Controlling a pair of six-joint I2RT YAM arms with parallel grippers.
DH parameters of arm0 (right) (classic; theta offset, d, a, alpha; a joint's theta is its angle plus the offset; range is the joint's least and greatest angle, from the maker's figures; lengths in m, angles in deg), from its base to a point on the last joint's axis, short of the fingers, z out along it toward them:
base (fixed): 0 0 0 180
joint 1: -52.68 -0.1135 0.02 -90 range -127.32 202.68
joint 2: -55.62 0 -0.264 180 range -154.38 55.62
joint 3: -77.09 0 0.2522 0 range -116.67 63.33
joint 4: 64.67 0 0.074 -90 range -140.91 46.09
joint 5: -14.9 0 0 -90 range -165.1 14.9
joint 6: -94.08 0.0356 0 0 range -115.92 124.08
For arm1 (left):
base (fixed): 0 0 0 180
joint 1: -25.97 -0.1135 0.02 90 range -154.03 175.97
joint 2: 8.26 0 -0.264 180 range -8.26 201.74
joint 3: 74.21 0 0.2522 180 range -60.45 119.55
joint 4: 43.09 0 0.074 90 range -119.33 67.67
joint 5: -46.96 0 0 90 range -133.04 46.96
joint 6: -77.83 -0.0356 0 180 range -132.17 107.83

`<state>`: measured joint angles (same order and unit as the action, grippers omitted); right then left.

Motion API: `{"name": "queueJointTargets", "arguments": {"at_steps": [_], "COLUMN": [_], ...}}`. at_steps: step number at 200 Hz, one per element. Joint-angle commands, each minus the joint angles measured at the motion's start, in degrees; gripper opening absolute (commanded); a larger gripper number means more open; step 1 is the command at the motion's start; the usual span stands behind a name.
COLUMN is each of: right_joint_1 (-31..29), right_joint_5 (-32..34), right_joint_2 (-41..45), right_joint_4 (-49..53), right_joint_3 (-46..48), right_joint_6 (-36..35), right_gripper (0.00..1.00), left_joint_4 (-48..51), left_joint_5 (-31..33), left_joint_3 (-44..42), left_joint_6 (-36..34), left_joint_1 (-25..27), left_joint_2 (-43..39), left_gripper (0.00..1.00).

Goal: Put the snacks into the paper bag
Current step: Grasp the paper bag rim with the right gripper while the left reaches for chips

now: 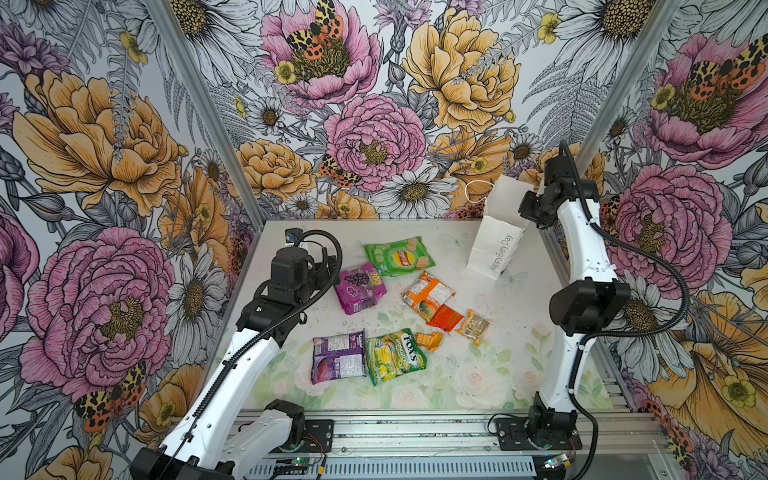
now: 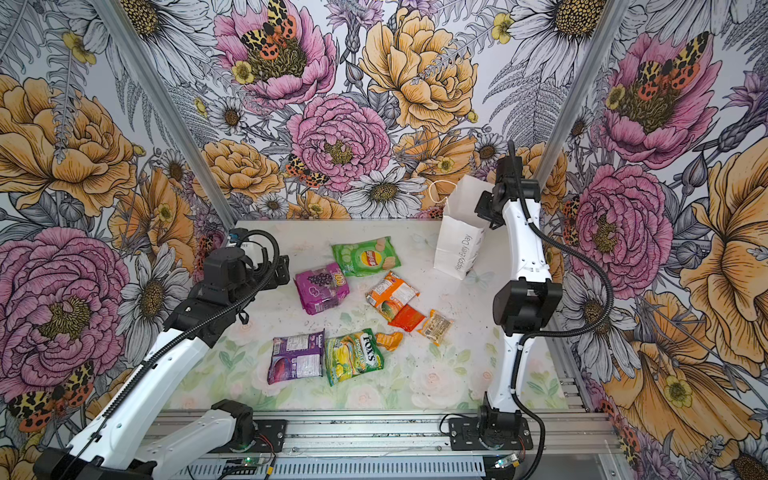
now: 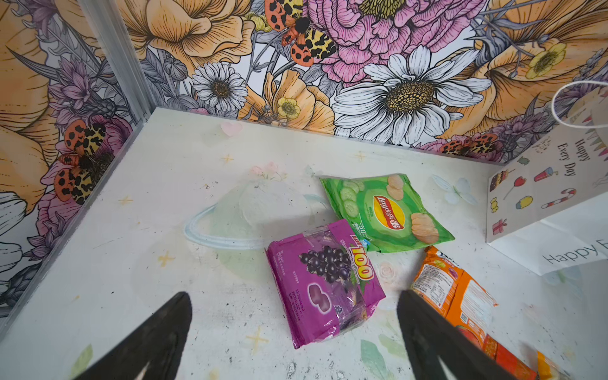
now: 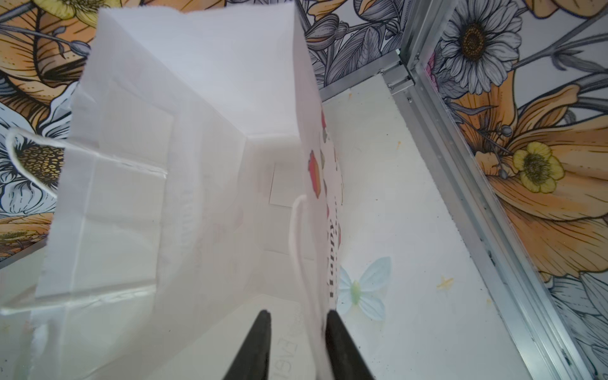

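Observation:
The snacks lie loose on the table: green Lay's [image 1: 399, 256], purple grape packet [image 1: 359, 286], orange-white packet [image 1: 428, 293], small red-orange [image 1: 445, 318], small clear [image 1: 473, 326], small orange [image 1: 430, 338], FOX'S [image 1: 395, 355] and a second purple packet [image 1: 338, 357]. The white paper bag [image 1: 494, 245] stands at the back right, its mouth open. My right gripper [image 4: 298, 312] straddles the bag's near wall [image 4: 316, 230], one finger inside and one outside, with a narrow gap showing. My left gripper [image 3: 293, 296] hovers wide open high above the table, well away from the grape packet [image 3: 324, 279], holding nothing.
Floral walls close in the table on three sides, with a metal corner post [image 4: 460, 164] just right of the bag. A metal rail [image 1: 415, 432] runs along the front edge, where both arm bases are bolted.

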<state>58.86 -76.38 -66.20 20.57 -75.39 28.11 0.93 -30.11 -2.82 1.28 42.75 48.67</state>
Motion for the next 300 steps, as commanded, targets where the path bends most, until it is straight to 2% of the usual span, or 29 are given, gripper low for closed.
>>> {"name": "queueJointTargets", "arguments": {"at_steps": [1,28,74,103,112,149,171,189,202,230,261,300], "right_joint_1": [-0.3,-0.4,-1.1,-1.0,-1.0,0.6,0.8,0.8,0.8,0.8,0.8,0.8], "right_joint_5": [1.3,1.6,4.8,3.7,3.2,1.5,1.6,2.5,2.4,0.4,-0.3,0.6], "right_joint_2": [0.5,2.6,12.0,19.7,23.0,35.2,42.2,46.8,50.2,56.0,59.6,63.5], "right_joint_4": [0.9,0.9,-0.8,-3.4,-5.3,-11.0,-13.6,-14.7,-15.8,-18.5,-19.1,-20.1], "right_joint_3": [-1.4,0.0,9.0,17.9,22.5,37.7,46.1,51.3,55.0,61.9,65.6,68.0], "right_joint_6": [-0.8,-0.8,-2.4,-3.9,-4.2,-2.1,-0.6,0.6,1.4,3.6,5.0,5.3], "right_gripper": [0.15,0.0,0.0,0.0,0.0,0.0,0.0,0.0,0.0,0.0,0.0,0.0], "left_joint_4": [0.1,0.1,0.4,2.2,2.8,5.7,9.0,12.3,13.7,16.8,23.3,35.6], "left_joint_5": [1.5,1.7,1.3,-0.5,-3.4,-7.7,-6.9,-2.8,-2.2,-2.4,0.8,6.0], "left_joint_3": [-0.7,-0.8,-0.7,0.8,1.5,4.7,8.6,14.7,20.1,35.1,57.0,91.8], "left_joint_6": [-0.9,-0.9,-0.8,-0.6,-0.5,-0.3,1.6,3.0,4.2,9.3,13.4,11.3], "left_joint_1": [0.5,0.5,0.5,-0.2,-0.5,-0.7,2.6,9.3,13.8,19.1,22.3,23.8], "left_joint_2": [-0.2,-0.3,-0.3,1.5,2.7,8.9,15.3,22.4,28.7,44.4,63.7,86.1], "left_gripper": [0.99,0.99,0.99,0.99,0.99,0.99,0.99,0.99,0.99,0.99,0.99,0.99]}}
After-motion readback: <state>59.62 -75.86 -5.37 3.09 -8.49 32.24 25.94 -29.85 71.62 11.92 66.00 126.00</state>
